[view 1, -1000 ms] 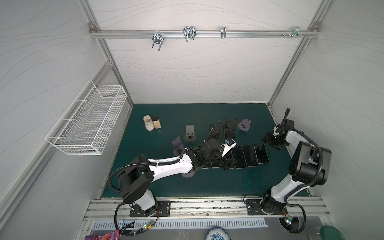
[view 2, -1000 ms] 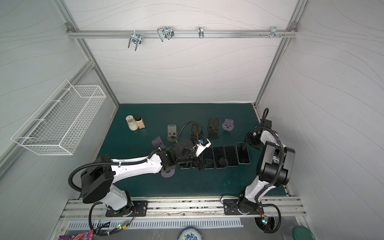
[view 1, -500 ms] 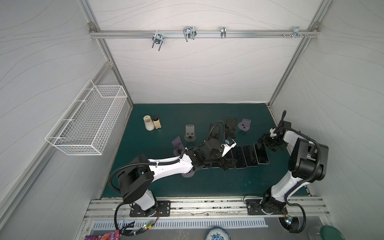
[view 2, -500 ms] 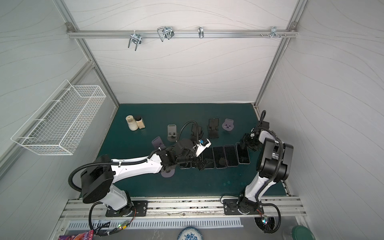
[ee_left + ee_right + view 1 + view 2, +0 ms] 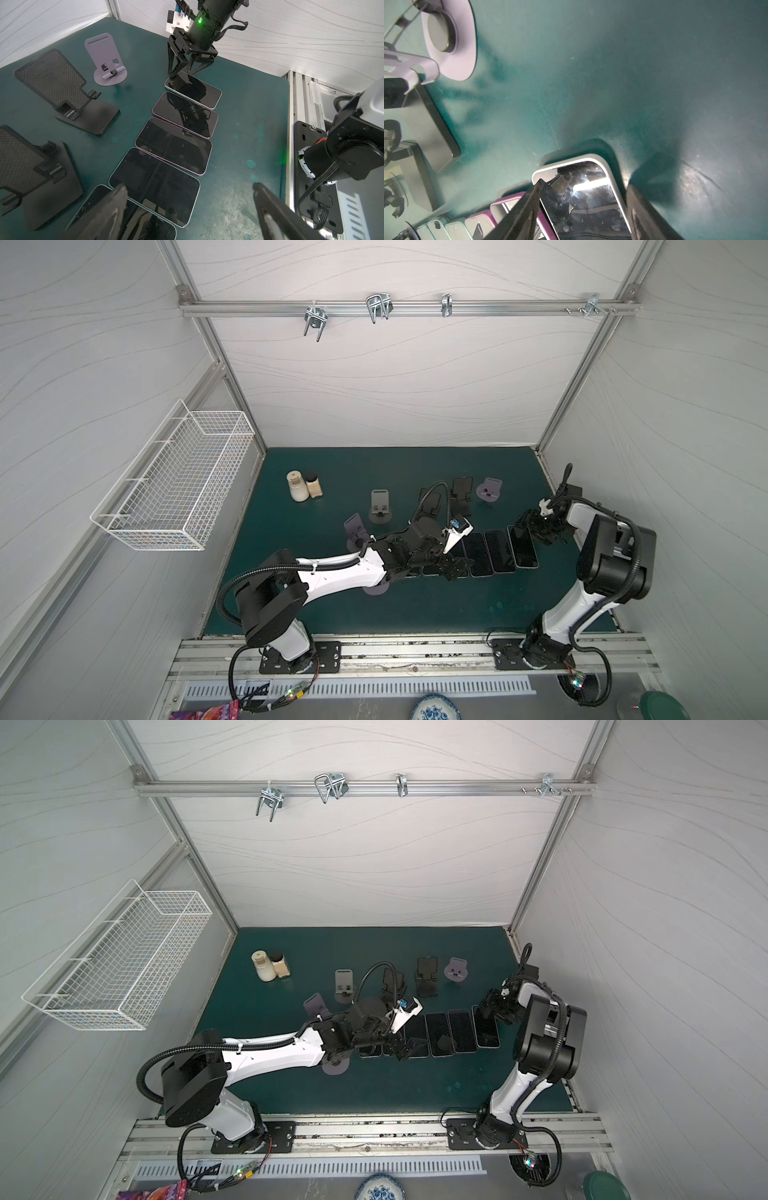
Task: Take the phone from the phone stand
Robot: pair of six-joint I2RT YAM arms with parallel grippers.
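Silver-edged black-glass phone [image 5: 195,91] is laid flat on the dark green mat [image 5: 245,135], last in the row of dark phones [image 5: 174,145], clear of the empty black mesh-backed stand [image 5: 62,89]. Right gripper [image 5: 182,72] is open at its far end, judged to be squaring it up. Left gripper [image 5: 189,187] is held wide open and empty over the row's other end.

Even light; right wrist view blurred.

Nothing legible from here: no text, labels, brands or numbers readable on any item in view.
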